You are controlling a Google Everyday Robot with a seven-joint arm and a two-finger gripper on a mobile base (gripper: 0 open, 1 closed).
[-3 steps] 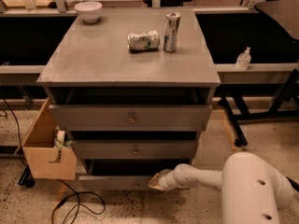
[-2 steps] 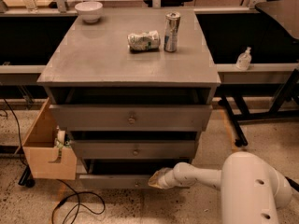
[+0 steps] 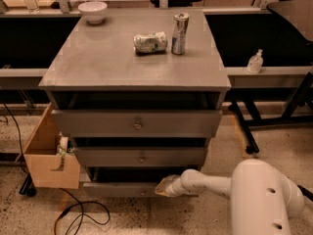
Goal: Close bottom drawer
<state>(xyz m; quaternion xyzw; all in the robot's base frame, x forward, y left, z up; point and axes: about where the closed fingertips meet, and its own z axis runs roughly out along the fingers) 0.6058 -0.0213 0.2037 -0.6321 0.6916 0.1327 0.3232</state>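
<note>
Nothing much has moved since the earlier frame: my gripper (image 3: 164,186) sits at almost the same spot, and the bottom drawer (image 3: 122,189) shows no clear change.

Item, task's thing: bottom drawer, lowest of three in the grey cabinet (image 3: 98,62), close above the floor. Its thin front stands slightly proud of the carcass, with a dark gap above it, so I judge it not yet shut. Long axis runs left to right across the view; its closing travel runs away from the camera, into the cabinet.

Item, tool: gripper, low at the drawer's front, right of its centre, seemingly touching the panel. Apart or together: I cannot tell.

Item, relation: the drawer front lies just beyond and to the left of my gripper. I judge the coming push must go straight inward, and being off-centre it may skew the drawer.

Item, arm (image 3: 205,182): reaches leftward from my white body at lower right, nearly level, low over the floor, lying roughly along the drawer front.

Item, others: middle drawer (image 3: 142,156) and top drawer (image 3: 137,124), both also standing out.
</note>
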